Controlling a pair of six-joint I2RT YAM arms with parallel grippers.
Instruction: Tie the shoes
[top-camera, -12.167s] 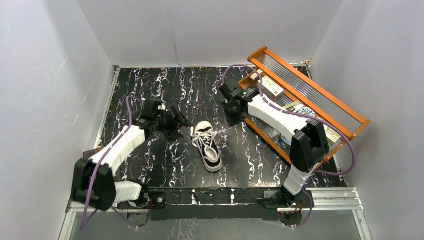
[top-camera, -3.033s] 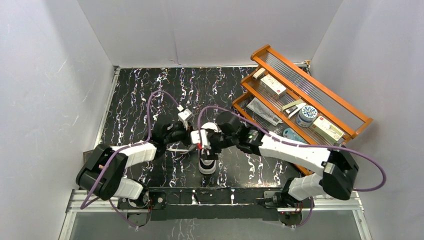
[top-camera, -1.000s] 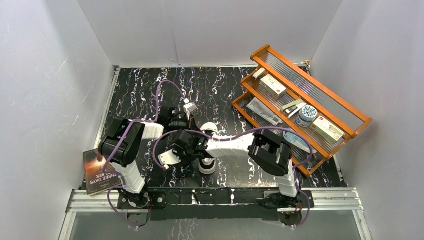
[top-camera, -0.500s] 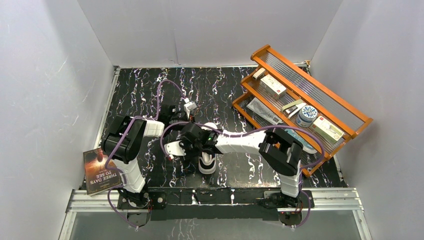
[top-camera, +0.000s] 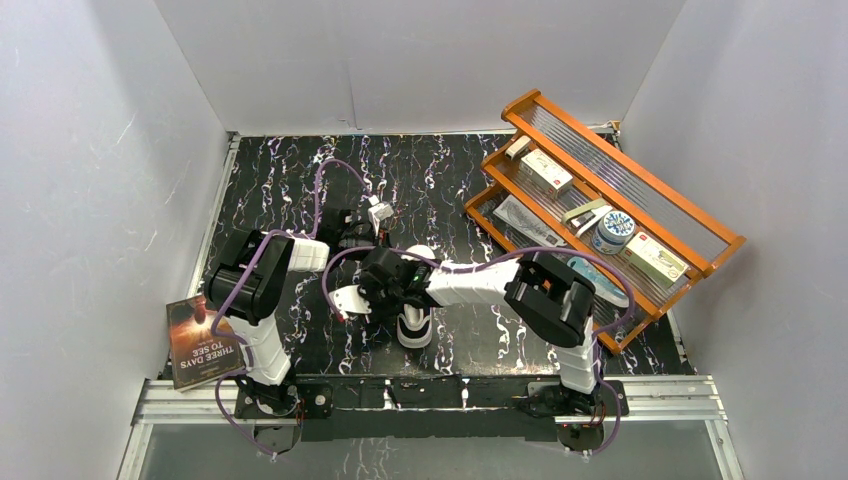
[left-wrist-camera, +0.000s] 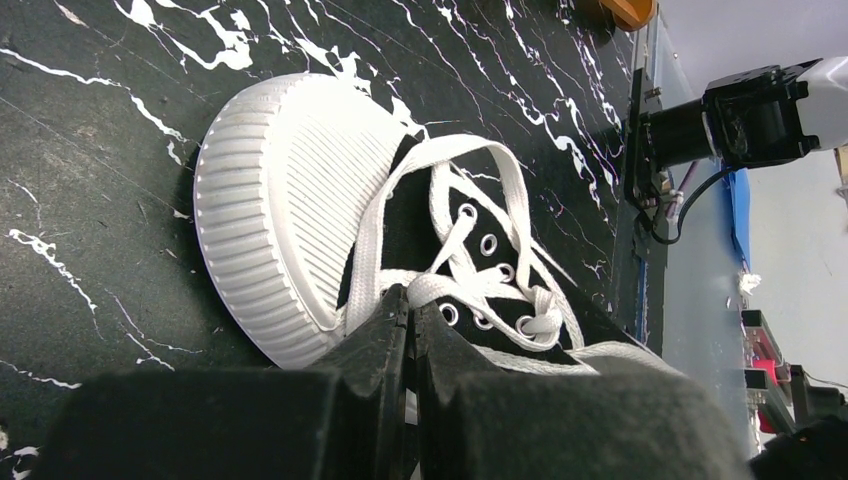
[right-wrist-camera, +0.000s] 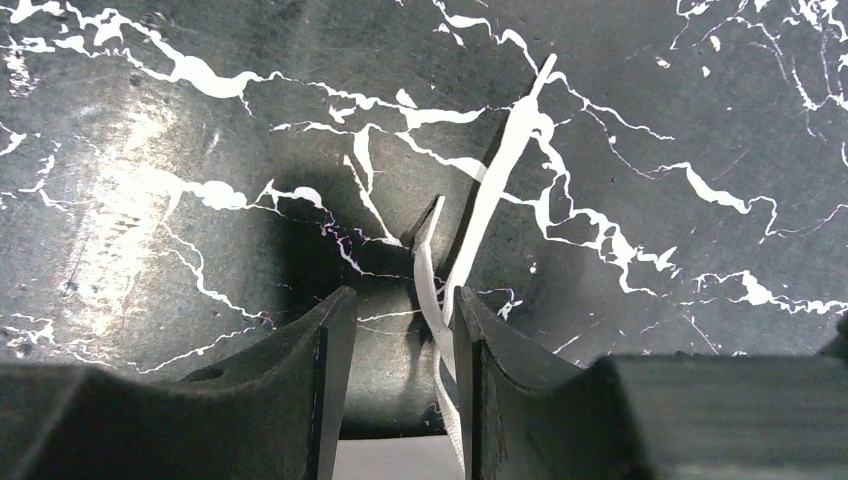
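Observation:
The shoe (top-camera: 414, 312) is a black sneaker with a white sole. It lies mid-table, with its white toe cap (left-wrist-camera: 285, 190) pointing away from the arm bases. My left gripper (left-wrist-camera: 410, 300) sits at the toe end (top-camera: 380, 243) and is shut on a loop of white lace (left-wrist-camera: 465, 288) over the eyelets. A knot of lace shows further down the tongue. My right gripper (right-wrist-camera: 402, 300) hovers over the table left of the shoe (top-camera: 362, 298). Its fingers stand apart, and a free lace end (right-wrist-camera: 492, 190) hangs between them, close to the right finger (right-wrist-camera: 468, 330).
An orange wooden rack (top-camera: 690, 225) holding boxes and a round tin stands at the right, tilted against the wall. A book (top-camera: 200, 342) lies at the near left edge. White walls enclose the black marbled table (top-camera: 300, 180).
My right gripper has moved well down and to the left, past the shoe, and its fingers have narrowed around the lace end. The left gripper has taken hold of the lace.

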